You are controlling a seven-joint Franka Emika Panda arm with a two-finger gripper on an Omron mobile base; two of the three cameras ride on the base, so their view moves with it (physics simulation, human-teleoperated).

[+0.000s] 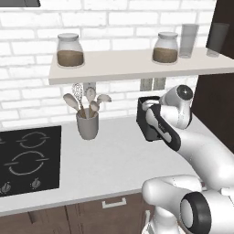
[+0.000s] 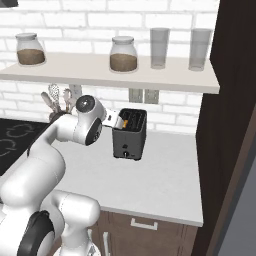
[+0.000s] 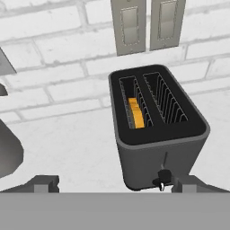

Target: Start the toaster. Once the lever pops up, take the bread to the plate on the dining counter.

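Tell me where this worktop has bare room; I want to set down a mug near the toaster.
The widest bare stretch lies between the utensil cup and the toaster, running forward to the counter's front edge. Another free patch sits right of the toaster, up to the dark cabinet. Just left of the toaster is crowded: the arm hangs there, its jaws open.

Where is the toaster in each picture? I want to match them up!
Left base view: the toaster is right of centre on the white worktop, partly hidden behind the robot's arm.
Right base view: it stands near the middle, by the brick wall, with bread peeking from a slot.
Hand view: it sits centre-right, seen from above, bread in its left slot.
Shared landmark: the pair of wall sockets just above the toaster.
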